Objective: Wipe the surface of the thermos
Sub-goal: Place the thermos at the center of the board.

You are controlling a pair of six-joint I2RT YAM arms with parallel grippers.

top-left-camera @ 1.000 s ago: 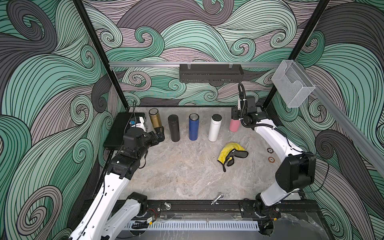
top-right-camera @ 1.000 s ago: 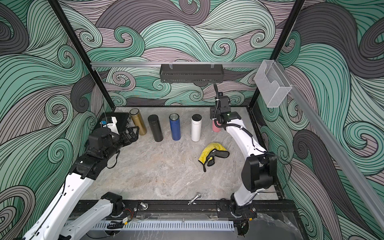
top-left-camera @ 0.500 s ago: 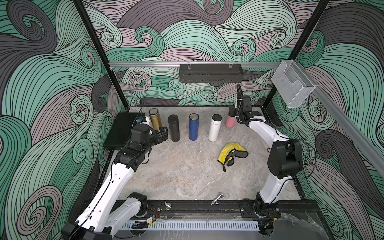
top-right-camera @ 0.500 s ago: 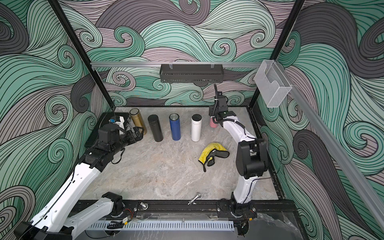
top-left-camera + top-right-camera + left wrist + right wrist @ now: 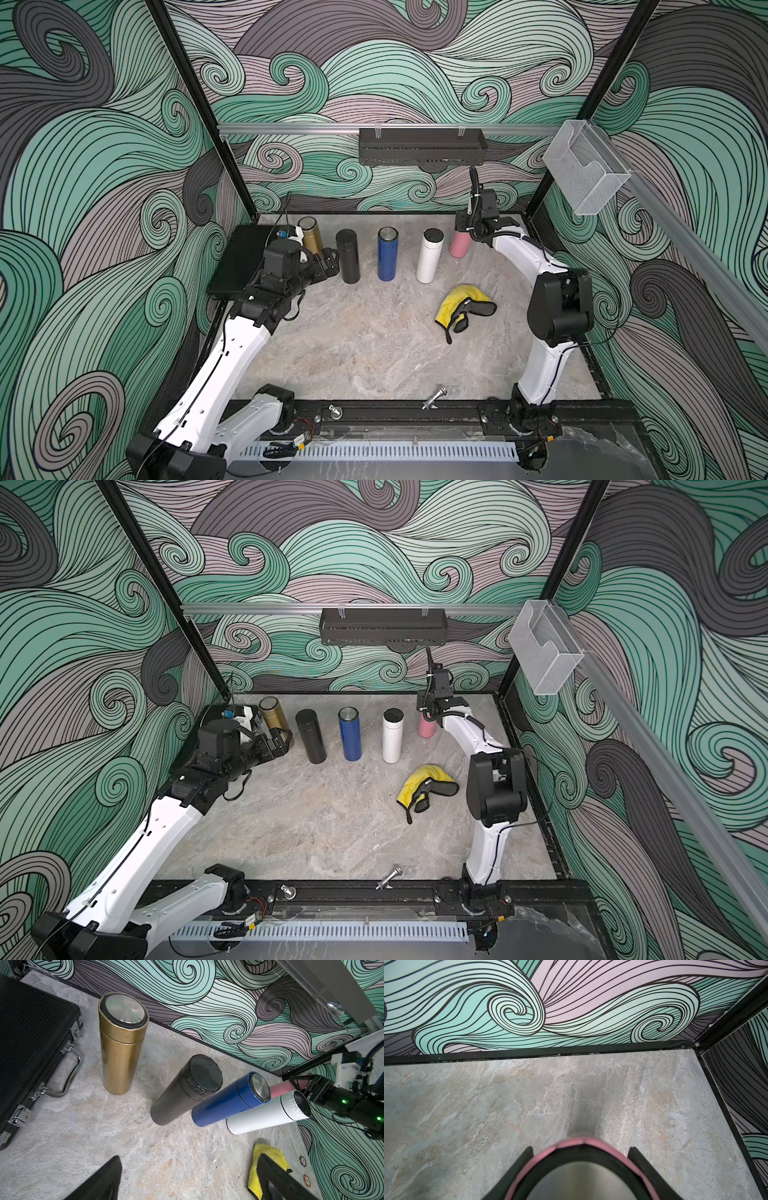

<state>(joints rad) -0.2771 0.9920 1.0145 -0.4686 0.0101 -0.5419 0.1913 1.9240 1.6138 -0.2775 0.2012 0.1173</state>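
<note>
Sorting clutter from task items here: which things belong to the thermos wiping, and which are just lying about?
In the job: pink thermos, clamped by the right gripper; yellow cloth.
Lying about: gold thermos, black thermos, blue thermos, white thermos, black case, metal bolt, poker chips.

gold thermos (image 5: 118,1053) glossy metal w/ brushed steel cap; black thermos (image 5: 176,1101) matt; yellow cloth (image 5: 268,1155) fuzzy; tabletop (image 5: 83,1147) marble-look, matt.

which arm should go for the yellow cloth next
Left, probably. The right gripper is closed around the pink thermos, so it is occupied. The left gripper is open and empty, free to fetch the yellow cloth, though that lies nearer the right arm.
</note>
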